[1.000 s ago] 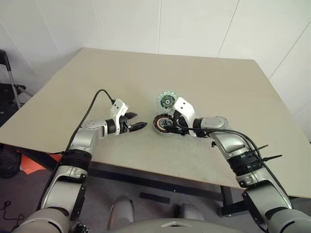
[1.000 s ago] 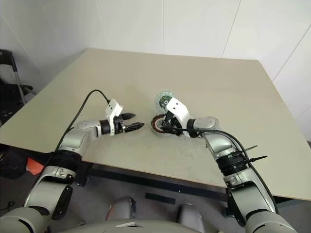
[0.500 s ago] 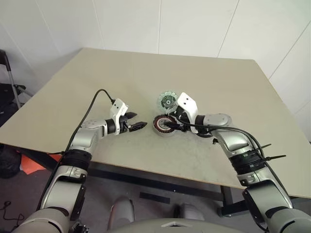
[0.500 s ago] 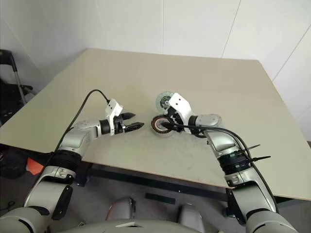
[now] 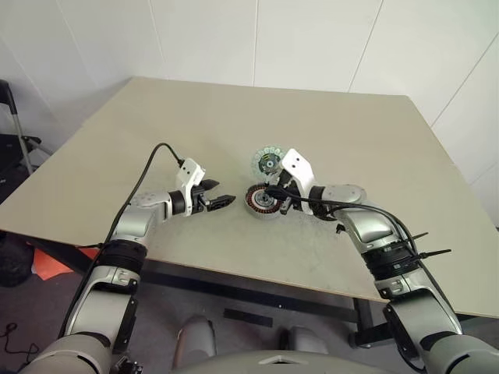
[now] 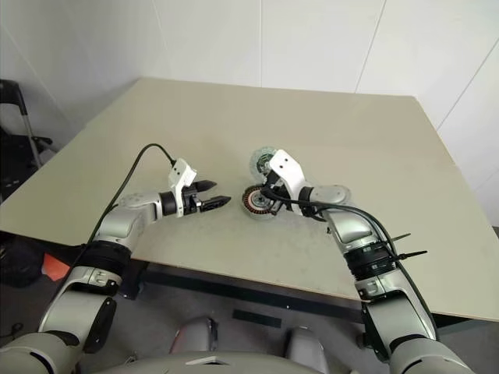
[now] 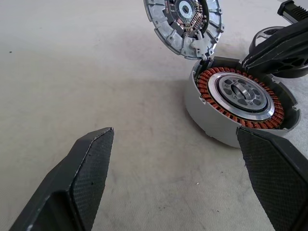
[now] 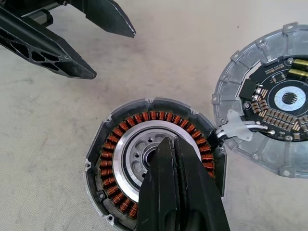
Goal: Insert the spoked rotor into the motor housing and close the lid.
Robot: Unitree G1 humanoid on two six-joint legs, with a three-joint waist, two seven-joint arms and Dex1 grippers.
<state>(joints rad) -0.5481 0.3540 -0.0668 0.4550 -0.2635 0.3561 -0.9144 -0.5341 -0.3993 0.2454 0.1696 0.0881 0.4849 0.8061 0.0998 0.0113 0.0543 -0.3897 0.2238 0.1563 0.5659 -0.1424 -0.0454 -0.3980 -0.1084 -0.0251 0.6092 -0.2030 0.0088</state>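
Copper-red windings ring the round grey motor housing [image 8: 154, 159]; clenched right gripper [image 8: 175, 159] hovers over its edge, left gripper [image 7: 178, 159] spread; no lettering legible.

We find the motor housing [image 8: 156, 166] lying flat and open on the tabletop [image 5: 156, 140], a round grey shell ringed inside with copper-red windings around the silver spoked rotor [image 7: 243, 95], its lid [image 8: 269, 125] hinged back beside it, circuit board face showing.
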